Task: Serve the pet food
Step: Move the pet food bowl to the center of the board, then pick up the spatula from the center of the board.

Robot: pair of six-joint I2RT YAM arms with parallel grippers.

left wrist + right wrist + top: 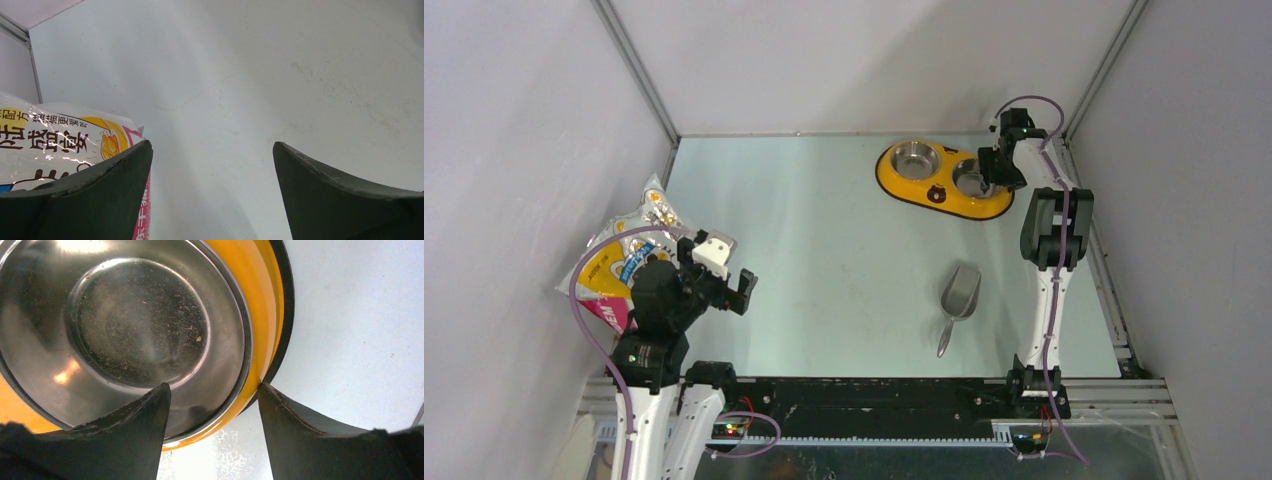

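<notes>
Bright, even light w/ glare on bowl.

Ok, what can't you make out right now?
Bag: top view, left arm covers part, opening too small to judge; left wrist view, frame edge cuts it.
Kibble: none seen; bag hides its contents.
Right bowl: top view, right gripper hides it.
Right gripper's contact with feeder rim: right wrist view, unclear.

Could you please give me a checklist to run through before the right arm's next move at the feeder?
1. Right gripper straddles the yellow double-bowl feeder rim: ok.
2. Jaws clamped on that rim: not ok, apart.
3. Steel bowl beneath empty: ok, only crumbs.
4. Left gripper open beside the pet food bag: ok.
5. Metal scoop lying free on the table: ok.
6. Bag opened: cannot tell.
</notes>
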